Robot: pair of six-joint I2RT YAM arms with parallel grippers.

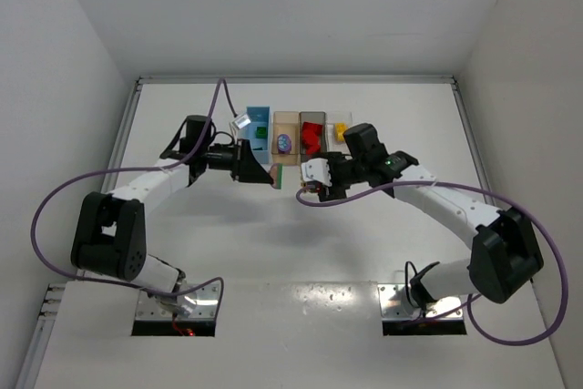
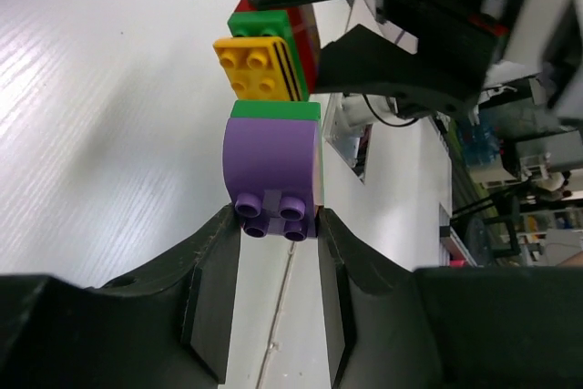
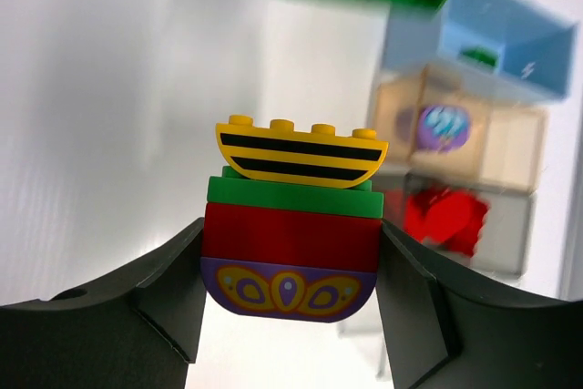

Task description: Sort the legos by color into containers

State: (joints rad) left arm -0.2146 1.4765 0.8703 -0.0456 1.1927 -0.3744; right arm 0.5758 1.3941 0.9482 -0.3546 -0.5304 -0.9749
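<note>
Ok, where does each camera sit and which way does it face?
Top: above and behind, looking down on the table, left arm and right arm whole.
Left wrist: past its fingers, clamped on a purple brick, toward the right gripper.
Right wrist: past its fingers, holding a brick stack, toward the bins.
Both wrist views share that stack.

At bottom centre the left gripper (image 2: 278, 225) clamps a purple brick (image 2: 271, 168) with a green brick (image 2: 275, 111) on its far end. Just above it in the frame, a yellow, green and red clump (image 2: 262, 59) sits in the dark right gripper (image 2: 314, 32) at upper right. White worktop (image 2: 100, 116) fills the left.
</note>
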